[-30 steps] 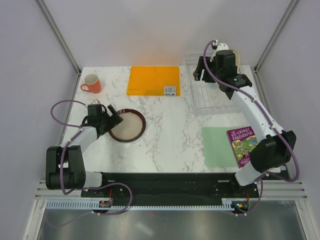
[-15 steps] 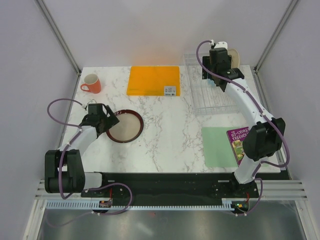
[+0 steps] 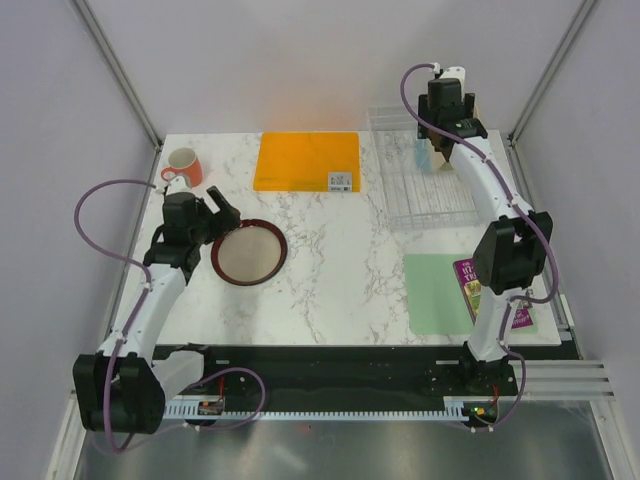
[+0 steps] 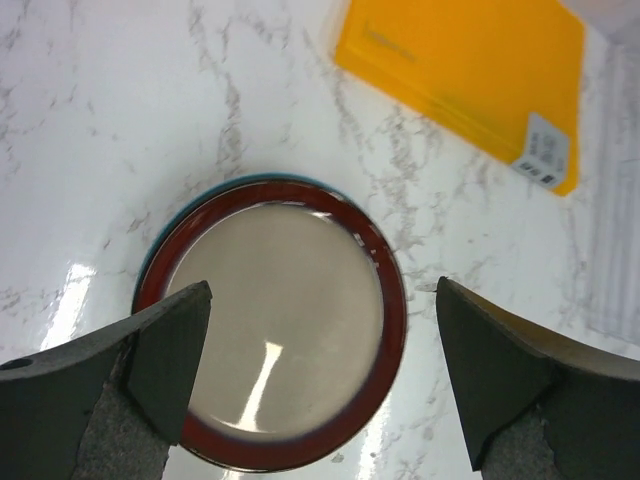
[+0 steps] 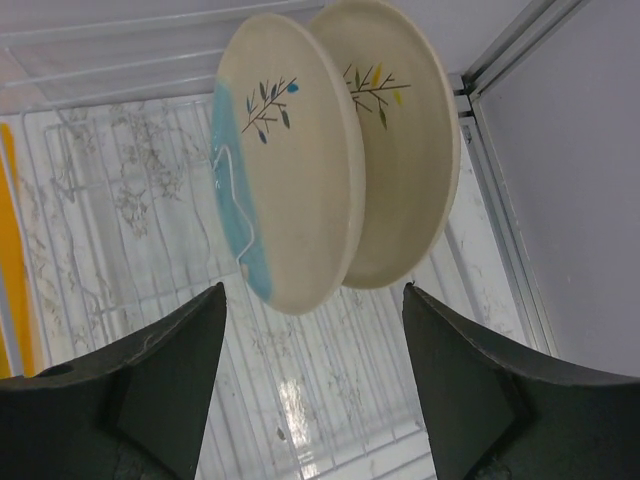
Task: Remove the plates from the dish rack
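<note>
The dark-red-rimmed plate with a beige centre (image 3: 250,253) lies flat on the marble table; a thin blue-green edge shows under its left side in the left wrist view (image 4: 275,365). My left gripper (image 3: 215,222) hovers over the plate's left part, open and empty (image 4: 322,300). The blue-and-cream plate with a sprig (image 5: 285,170) and the cream plate with a sprig (image 5: 410,150) stand upright in the white wire dish rack (image 5: 120,200) at the back right (image 3: 415,195). My right gripper (image 5: 314,300) is open and empty just in front of them (image 3: 442,132). The plate with red fruit marks is not in view.
An orange-red mug (image 3: 182,166) stands at the back left. A flat orange board (image 3: 306,161) lies at the back middle, also in the left wrist view (image 4: 470,75). A green mat (image 3: 435,292) and a book (image 3: 488,285) lie at the front right.
My left gripper has lifted off the red-rimmed plate's left rim and drawn back. My right arm has swung to the rack's far end, towards the upright plates.
</note>
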Robot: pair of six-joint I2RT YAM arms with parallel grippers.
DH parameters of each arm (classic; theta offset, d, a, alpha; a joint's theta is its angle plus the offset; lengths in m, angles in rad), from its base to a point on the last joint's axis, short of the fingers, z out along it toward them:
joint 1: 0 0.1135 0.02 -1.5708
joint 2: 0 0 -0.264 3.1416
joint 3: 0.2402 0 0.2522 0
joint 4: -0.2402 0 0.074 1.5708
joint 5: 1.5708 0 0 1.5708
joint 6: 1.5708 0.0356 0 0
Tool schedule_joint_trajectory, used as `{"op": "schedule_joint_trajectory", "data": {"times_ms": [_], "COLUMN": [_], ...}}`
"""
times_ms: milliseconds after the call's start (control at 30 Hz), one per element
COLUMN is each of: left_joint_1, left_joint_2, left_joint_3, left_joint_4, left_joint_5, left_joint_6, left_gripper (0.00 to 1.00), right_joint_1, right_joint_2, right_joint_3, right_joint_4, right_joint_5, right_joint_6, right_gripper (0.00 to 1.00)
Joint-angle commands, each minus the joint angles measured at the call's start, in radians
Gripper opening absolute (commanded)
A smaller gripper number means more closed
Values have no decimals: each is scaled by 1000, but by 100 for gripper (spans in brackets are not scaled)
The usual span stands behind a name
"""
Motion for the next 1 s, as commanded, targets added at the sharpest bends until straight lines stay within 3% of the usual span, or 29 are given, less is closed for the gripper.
{"op": "schedule_joint_trajectory", "data": {"times_ms": [0, 267, 600, 733, 900, 967], "left_joint_1": [0, 0, 0, 0, 0, 0], "left_joint_2": [-81, -139, -107, -95, -89, -87], "left_joint_3": [84, 142, 147, 140, 131, 131], "left_joint_4": [28, 33, 99, 114, 125, 126], "left_joint_5": [113, 173, 270, 270, 262, 261], "left_joint_6": [73, 183, 229, 237, 239, 237], "left_gripper": [100, 100, 100, 100, 100, 100], "right_joint_1": [-29, -64, -147, -193, -228, -228], "right_joint_2": [101, 255, 356, 355, 324, 309], "right_joint_3": [110, 277, 320, 265, 184, 145], "right_joint_4": [27, 53, 86, 127, 205, 227], "right_joint_5": [36, 24, -146, -258, -389, -406], "right_joint_6": [-29, -80, -7, 57, 79, 79], "right_gripper": [77, 75, 60, 41, 1, 0]}}
